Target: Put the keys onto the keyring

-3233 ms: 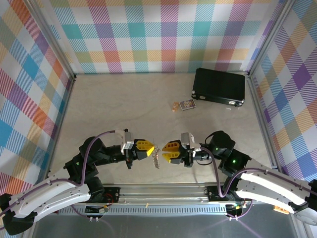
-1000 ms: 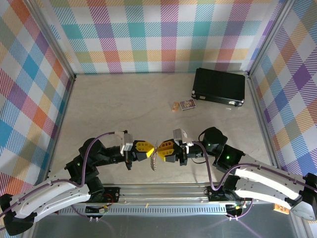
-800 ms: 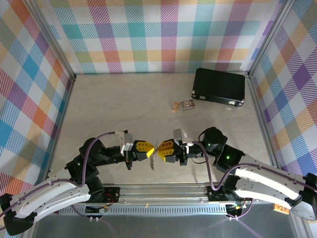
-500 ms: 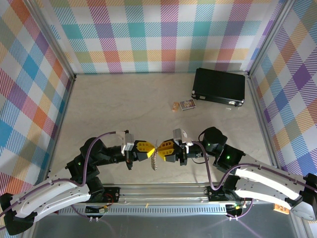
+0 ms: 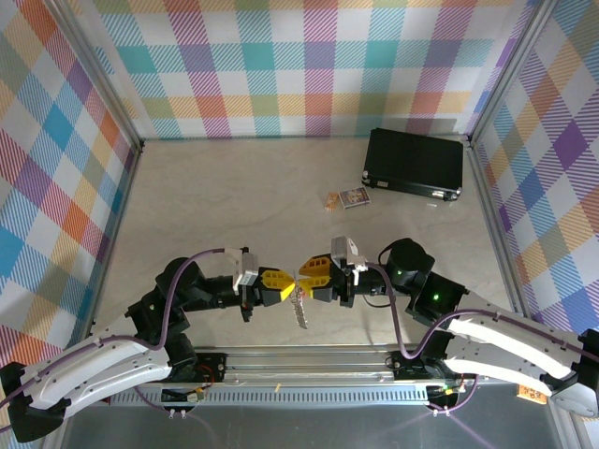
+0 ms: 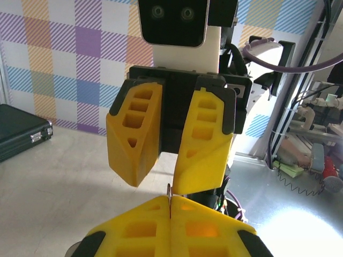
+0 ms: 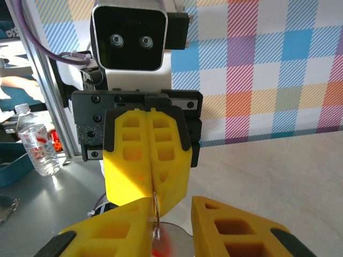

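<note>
Keyring (image 5: pixel 298 309) dangles from the closed left gripper (image 7: pixel 152 201), right gripper (image 6: pixel 163 179) parted alongside; so thin a pinch could let it swivel or drop.

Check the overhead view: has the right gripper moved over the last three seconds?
Yes. The right gripper has shifted left across the table and slightly toward the back.

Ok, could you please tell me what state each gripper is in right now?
Left gripper: closed, pinching the thin metal of the keyring.
Right gripper: open, its fingers standing apart next to the keyring.
</note>
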